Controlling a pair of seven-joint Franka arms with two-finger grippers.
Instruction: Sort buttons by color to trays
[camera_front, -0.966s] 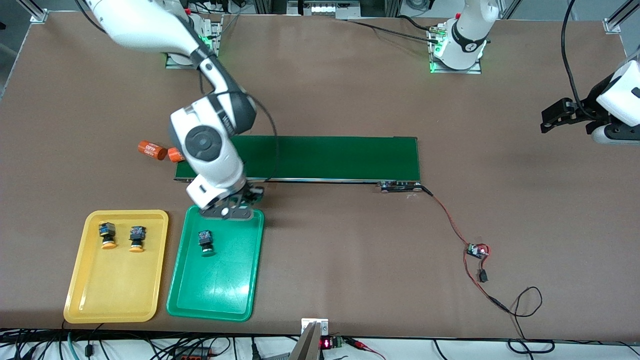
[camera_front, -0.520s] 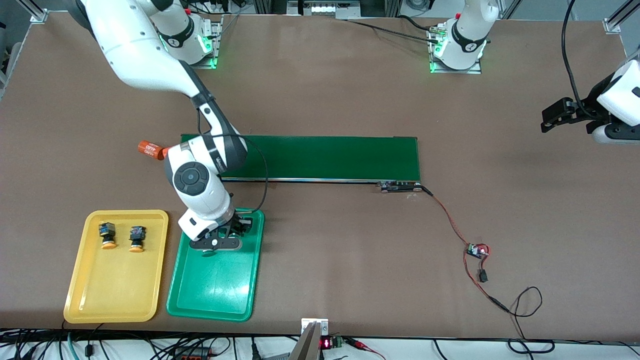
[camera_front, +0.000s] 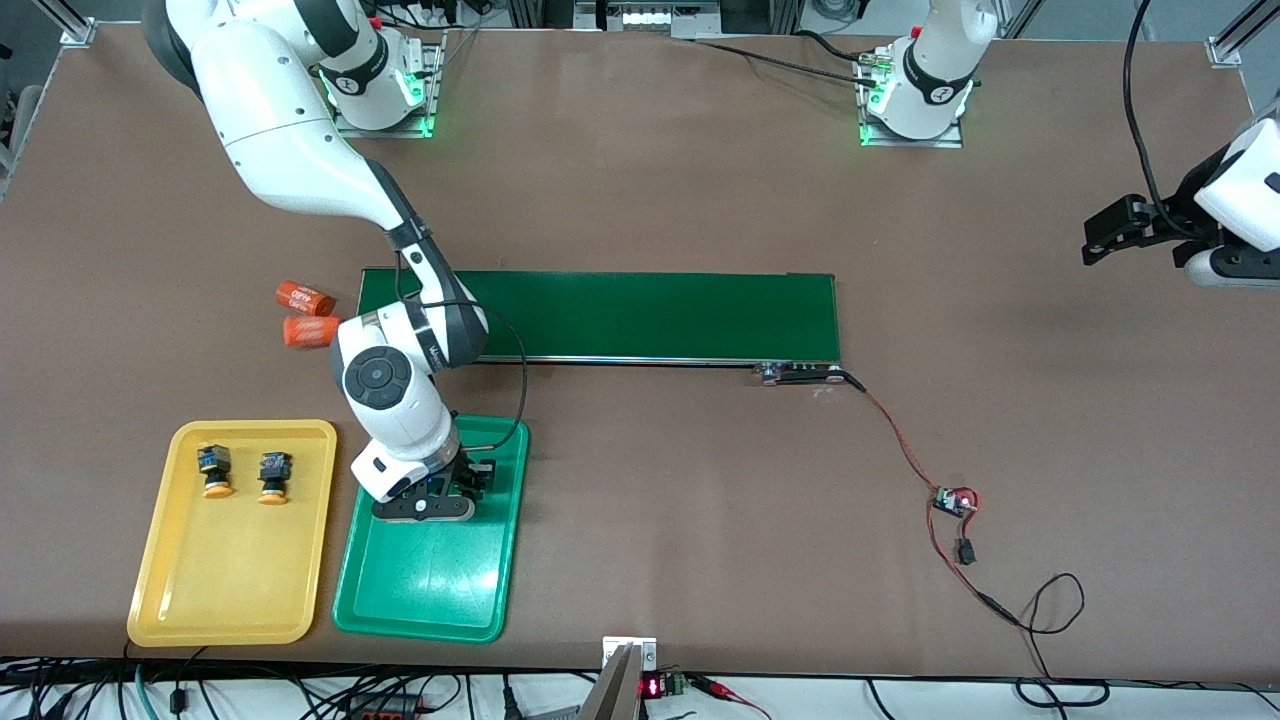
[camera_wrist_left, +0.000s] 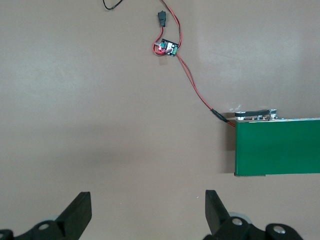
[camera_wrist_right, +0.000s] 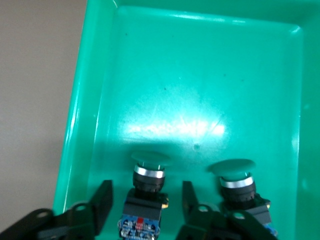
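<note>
Right gripper low in green tray, fingers spread about a green button; second green button at its 9 o'clock. Both orange buttons in yellow tray. Left gripper waits, fingers spread, over desk. Risk: lifting off, a finger may catch and tip the button.

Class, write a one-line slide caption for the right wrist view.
Right gripper straddles one green button beside the other green button in the green tray.
</note>
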